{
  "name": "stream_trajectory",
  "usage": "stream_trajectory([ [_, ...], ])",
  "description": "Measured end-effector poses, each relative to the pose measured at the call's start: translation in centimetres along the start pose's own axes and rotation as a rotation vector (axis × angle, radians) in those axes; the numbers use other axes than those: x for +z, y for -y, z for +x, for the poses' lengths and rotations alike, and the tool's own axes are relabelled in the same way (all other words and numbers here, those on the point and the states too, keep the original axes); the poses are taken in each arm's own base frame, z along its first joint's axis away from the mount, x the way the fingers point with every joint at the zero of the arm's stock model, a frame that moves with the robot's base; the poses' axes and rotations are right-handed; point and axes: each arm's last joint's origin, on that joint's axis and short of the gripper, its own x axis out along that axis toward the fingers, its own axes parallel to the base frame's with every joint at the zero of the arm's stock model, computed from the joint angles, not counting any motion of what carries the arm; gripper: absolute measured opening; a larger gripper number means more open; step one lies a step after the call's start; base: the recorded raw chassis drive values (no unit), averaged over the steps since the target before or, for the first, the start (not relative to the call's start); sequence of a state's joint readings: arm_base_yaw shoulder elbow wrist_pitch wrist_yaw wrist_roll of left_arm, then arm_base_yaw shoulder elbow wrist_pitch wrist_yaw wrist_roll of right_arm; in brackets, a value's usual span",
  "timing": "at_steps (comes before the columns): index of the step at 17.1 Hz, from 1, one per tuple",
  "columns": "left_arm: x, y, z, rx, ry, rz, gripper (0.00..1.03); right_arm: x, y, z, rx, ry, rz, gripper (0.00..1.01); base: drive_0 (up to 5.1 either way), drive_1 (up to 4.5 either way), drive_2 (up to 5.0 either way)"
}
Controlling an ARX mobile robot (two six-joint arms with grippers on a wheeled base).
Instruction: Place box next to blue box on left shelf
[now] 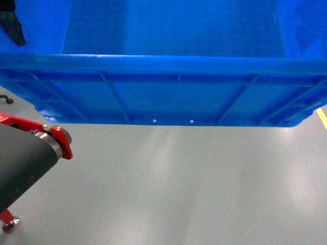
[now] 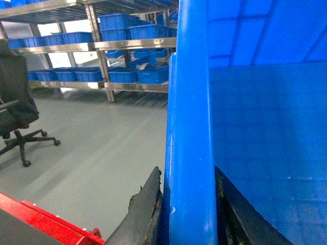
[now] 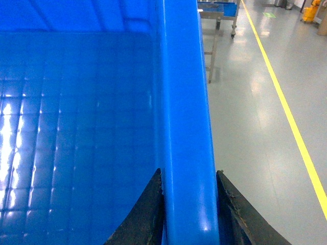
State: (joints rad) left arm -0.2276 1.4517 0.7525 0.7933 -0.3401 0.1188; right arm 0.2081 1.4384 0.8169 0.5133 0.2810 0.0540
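The box [image 1: 168,92] hangs clear of the grey floor [image 1: 194,189], filling the upper half of your head view, its ribbed near wall and thick rim facing you and its open interior visible above. In the left wrist view, the left gripper [image 2: 189,214] straddles the left rim of the box, one dark finger [image 2: 145,214] outside the wall and the other inside, the jaws pinching the rim between them. In the right wrist view, the right gripper [image 3: 189,214] clamps the opposite rim likewise, with a dark finger [image 3: 145,214] on the inner face and its partner on the outer. Note the gridded floor of the box, catching light.

Beyond the box, the left wrist view shows metal racks [image 2: 102,46] stocked with smaller blue bins [image 2: 122,23], well apart from the load, and a black office chair [image 2: 15,102] on castors. A red frame [image 1: 51,138] with a dark roller occupies the lower left of your head view. A yellow floor line [image 3: 286,107] runs past the right side.
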Motion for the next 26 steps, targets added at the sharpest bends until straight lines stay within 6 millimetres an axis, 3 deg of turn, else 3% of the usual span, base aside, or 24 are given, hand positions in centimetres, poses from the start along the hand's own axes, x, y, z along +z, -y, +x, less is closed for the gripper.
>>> stream_trajectory([
  [26,0.17,0.17,-0.15,-0.008,0.006,0.007,0.20,0.04,0.21,0.04,-0.009,0.002,-0.001,0.22,-1.5,-1.49,-1.5],
])
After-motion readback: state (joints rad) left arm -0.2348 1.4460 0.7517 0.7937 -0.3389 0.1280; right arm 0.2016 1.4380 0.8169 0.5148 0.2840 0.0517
